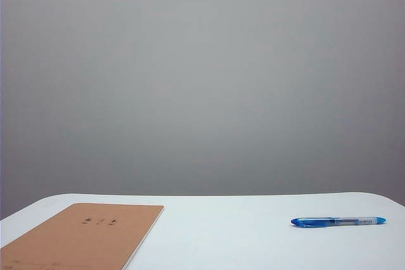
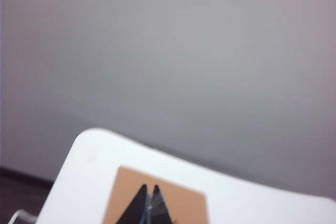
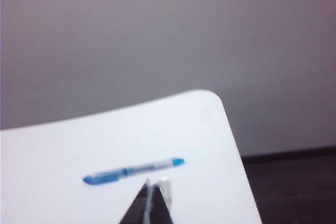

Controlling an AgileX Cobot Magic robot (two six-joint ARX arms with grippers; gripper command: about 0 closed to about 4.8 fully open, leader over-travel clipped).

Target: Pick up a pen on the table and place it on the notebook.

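White table (image 1: 240, 232); pen (image 1: 338, 221) lengthwise left-right

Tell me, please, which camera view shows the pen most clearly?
The exterior view: the pen lies sharp and whole on the table. The right wrist view shows it blurred beyond the shut right pincer. The left wrist view misses it.

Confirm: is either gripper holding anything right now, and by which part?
Nothing is held. The left gripper and the right gripper are both shut and empty; the pen lies untouched on the table, apart from the notebook.
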